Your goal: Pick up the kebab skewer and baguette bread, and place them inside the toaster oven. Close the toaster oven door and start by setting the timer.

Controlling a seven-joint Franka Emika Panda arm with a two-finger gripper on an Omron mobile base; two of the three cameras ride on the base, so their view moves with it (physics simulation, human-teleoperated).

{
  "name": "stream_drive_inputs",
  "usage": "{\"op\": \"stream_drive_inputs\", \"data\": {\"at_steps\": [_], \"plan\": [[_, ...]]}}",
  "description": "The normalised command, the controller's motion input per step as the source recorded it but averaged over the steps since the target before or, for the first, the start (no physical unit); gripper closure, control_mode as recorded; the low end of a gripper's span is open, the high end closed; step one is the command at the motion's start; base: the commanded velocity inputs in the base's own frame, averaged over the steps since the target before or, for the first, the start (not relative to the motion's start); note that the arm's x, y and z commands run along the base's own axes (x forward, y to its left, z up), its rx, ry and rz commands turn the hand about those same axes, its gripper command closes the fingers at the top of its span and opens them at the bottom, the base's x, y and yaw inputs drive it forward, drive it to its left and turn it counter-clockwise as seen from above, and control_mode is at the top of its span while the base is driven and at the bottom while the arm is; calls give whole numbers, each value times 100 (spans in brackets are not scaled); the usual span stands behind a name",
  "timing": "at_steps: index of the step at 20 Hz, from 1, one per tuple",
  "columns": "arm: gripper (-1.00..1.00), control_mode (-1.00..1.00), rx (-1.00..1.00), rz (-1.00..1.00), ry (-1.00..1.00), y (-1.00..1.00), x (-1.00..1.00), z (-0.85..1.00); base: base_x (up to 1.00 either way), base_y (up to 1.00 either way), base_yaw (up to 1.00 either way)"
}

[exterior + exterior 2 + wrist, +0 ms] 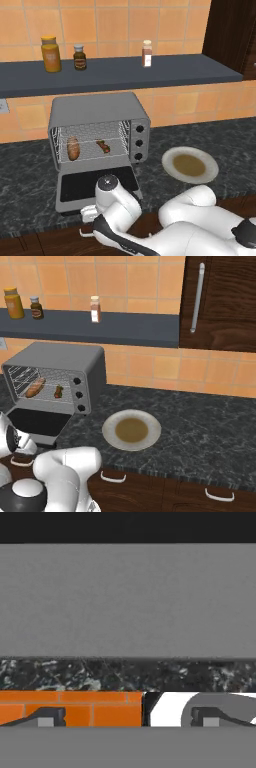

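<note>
Resting on the wire rack inside the oven (pixel 99 111) are both foods: the baguette (pixel 73 148) at the left and the skewer (pixel 103 146) to its right, apart from each other. So loading looks done; what is left, by my reading, is to lift the door (pixel 95 187) shut and turn the timer knob (pixel 139 141), one of three black knobs on the oven's right side, though which one is the timer I cannot tell.

The baguette's long axis runs front to back on the rack, one rounded end toward the opening. The skewer lies slantwise, its near end angled a little toward the knobs.

The door hangs fully down, flat in front of the oven, dark glass upward. The arm is low at the door's front edge. In the hand view a grey panel, likely the door's frame, sits close ahead, and the gripper (pixel 128 722) has its tips spread wide with nothing between them.

Beside the oven on the counter (pixel 30 175) sits a plate (pixel 190 164), with no food on it. Three jars stand on the shelf (pixel 150 75) above.
</note>
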Motion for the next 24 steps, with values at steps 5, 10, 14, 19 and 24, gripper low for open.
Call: {"op": "stream_drive_inputs", "data": {"at_steps": [5,10,14,19,24], "plan": [[-100,-100,0,9,0,0,68,-18,0,0,0],[-100,-100,0,3,-1,5,36,-21,0,0,0],[-100,-100,0,1,-14,-1,15,-6,0,0,0],[-100,-100,1,4,-21,-17,1,-21,0,0,0],[-100,-100,6,4,-15,-29,23,-26,0,0,0]]}}
